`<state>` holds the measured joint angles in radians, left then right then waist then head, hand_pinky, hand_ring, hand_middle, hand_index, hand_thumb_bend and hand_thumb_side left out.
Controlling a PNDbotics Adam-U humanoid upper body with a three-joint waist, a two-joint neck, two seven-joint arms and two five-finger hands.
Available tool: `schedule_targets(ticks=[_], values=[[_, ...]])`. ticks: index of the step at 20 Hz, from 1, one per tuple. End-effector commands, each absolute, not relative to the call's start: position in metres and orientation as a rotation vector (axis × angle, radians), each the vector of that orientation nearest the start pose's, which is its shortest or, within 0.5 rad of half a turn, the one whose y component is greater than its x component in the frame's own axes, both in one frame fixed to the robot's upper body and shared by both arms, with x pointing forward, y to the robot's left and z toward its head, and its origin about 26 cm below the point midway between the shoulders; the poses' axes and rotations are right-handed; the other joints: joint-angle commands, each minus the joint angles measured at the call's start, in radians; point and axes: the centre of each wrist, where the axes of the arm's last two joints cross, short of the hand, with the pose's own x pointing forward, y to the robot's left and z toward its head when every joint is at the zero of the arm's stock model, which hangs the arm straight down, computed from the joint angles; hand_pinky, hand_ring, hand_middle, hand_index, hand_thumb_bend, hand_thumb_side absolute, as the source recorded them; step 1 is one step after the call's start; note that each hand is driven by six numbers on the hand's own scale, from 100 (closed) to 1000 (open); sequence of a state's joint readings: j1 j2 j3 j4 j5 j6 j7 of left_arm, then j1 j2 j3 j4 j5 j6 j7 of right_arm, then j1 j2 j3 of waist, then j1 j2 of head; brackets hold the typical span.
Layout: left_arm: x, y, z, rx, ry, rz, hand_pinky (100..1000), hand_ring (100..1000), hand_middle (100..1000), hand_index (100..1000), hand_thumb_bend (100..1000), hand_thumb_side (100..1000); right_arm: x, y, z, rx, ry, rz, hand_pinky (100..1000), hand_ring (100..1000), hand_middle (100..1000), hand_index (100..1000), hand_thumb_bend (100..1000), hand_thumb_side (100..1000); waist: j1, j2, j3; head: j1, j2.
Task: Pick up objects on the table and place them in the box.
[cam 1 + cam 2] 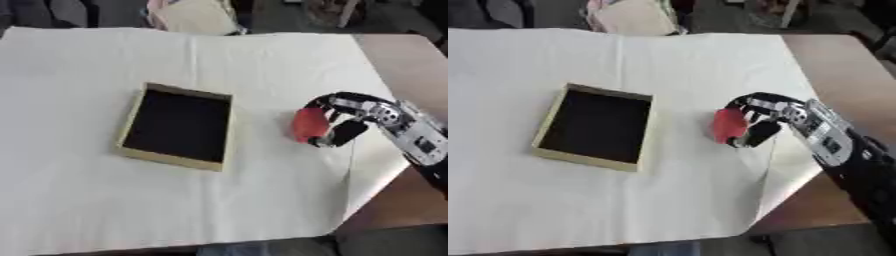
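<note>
The right robot hand [350, 120] is reaching in over the desk [262, 60] (draped in a white cloth [175, 200]), its fingers and thumb curling around a red object [309, 124] held just above the cloth. A shallow tan box [133, 117] with a dark interior is lying to the hand's left, apart from it.

Looks like a lab or test room: a brown table [411, 65] covered by a white cloth [262, 60], with a dark floor at 12 o'clock showing blurred furniture legs [350, 12] and a pale bundle [197, 15].
</note>
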<state>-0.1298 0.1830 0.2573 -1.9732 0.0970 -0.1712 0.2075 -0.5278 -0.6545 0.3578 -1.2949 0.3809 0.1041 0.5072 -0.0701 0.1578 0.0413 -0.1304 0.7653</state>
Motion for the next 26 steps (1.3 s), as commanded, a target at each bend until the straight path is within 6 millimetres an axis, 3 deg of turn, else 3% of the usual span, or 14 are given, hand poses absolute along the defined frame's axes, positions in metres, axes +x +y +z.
schedule_targets(ticks=[1, 5, 10, 15, 16, 17, 18, 26], values=[[0.276, 0.321, 0.155, 0.351, -2.317, 0.243, 818, 515, 588, 798, 212, 468, 0.393, -0.324, 0.121, -0.46, -1.148, 1.329, 767, 861, 825, 859, 297, 180, 0.002, -0.011, 0.0, 0.001, 0.005], [0.276, 0.321, 0.155, 0.35, -2.317, 0.243, 818, 515, 588, 798, 212, 468, 0.393, -0.326, 0.121, -0.477, -1.158, 1.311, 760, 853, 808, 773, 105, 150, 0.002, -0.011, 0.0, 0.003, 0.005], [0.276, 0.322, 0.155, 0.352, -2.318, 0.242, 818, 515, 588, 798, 211, 468, 0.394, -0.326, 0.129, -0.546, -1.227, 1.257, 736, 825, 760, 619, 100, 149, 0.002, -0.013, -0.001, 0.005, 0.005], [0.276, 0.322, 0.155, 0.353, -2.316, 0.242, 818, 515, 588, 798, 211, 468, 0.396, -0.314, 0.15, -0.623, -1.335, 1.231, 734, 823, 751, 601, 100, 177, 0.002, -0.015, -0.002, 0.006, 0.005], [0.276, 0.322, 0.155, 0.352, -2.314, 0.241, 818, 515, 588, 798, 211, 468, 0.398, -0.309, 0.158, -0.641, -1.355, 1.235, 736, 825, 752, 598, 100, 178, 0.002, -0.015, -0.003, 0.006, 0.005], [0.276, 0.322, 0.154, 0.352, -2.313, 0.241, 818, 515, 588, 798, 211, 468, 0.399, -0.305, 0.164, -0.658, -1.372, 1.241, 739, 826, 755, 598, 100, 321, 0.002, -0.016, -0.004, 0.005, 0.005], [0.276, 0.322, 0.154, 0.351, -2.313, 0.241, 818, 515, 588, 798, 211, 468, 0.401, -0.299, 0.172, -0.675, -1.393, 1.248, 740, 827, 756, 597, 100, 184, 0.002, -0.016, -0.004, 0.005, 0.005], [0.277, 0.319, 0.153, 0.331, -2.309, 0.231, 819, 514, 588, 798, 211, 468, 0.423, -0.229, 0.211, -0.707, -1.498, 1.409, 755, 834, 771, 593, 100, 197, 0.007, -0.019, 0.007, -0.012, 0.005]])
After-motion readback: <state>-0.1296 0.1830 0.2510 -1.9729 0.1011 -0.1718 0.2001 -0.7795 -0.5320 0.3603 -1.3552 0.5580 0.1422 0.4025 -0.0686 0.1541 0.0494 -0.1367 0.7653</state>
